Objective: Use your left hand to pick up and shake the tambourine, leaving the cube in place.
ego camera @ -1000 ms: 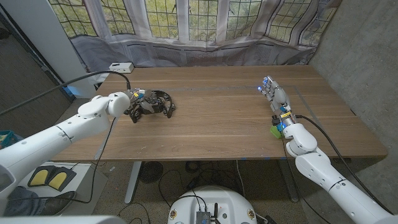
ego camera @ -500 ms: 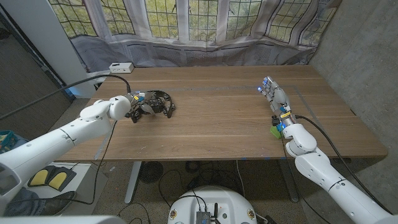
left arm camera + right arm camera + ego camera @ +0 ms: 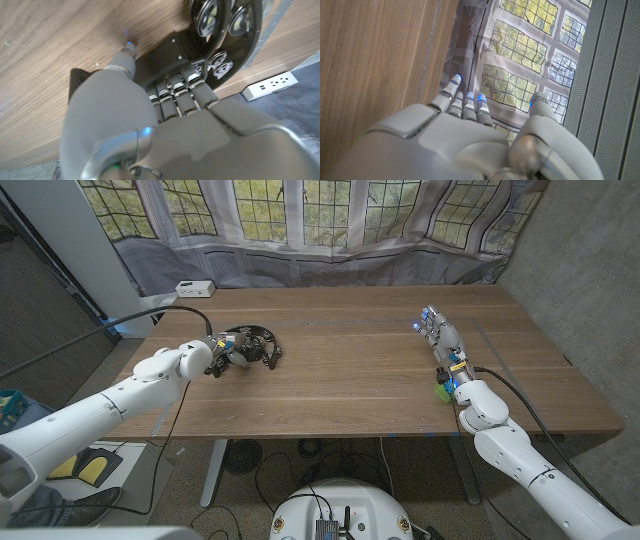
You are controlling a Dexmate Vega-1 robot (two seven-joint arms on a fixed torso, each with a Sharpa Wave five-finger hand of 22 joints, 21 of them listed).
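The black tambourine (image 3: 256, 342) with silver jingles (image 3: 220, 22) lies on the wooden table's left part. My left hand (image 3: 222, 352) is at its near-left rim, fingers (image 3: 182, 90) curled over the black frame and the thumb against its edge, gripping it. The tambourine is still on the wood. The small green cube (image 3: 441, 391) sits near the table's right front, right beside my right wrist. My right hand (image 3: 443, 340) reaches away from it over the table with its fingers (image 3: 465, 100) stretched out and apart, holding nothing.
A white power strip (image 3: 193, 287) sits at the table's far left corner, also seen as a power strip (image 3: 270, 85) beyond the tambourine; a black cable runs from my left wrist. A printed window curtain (image 3: 320, 230) hangs behind the table (image 3: 340, 380).
My left arm has come down a little and the hand has closed slightly on the tambourine's rim, without visibly moving it. The right hand and the cube have not moved.
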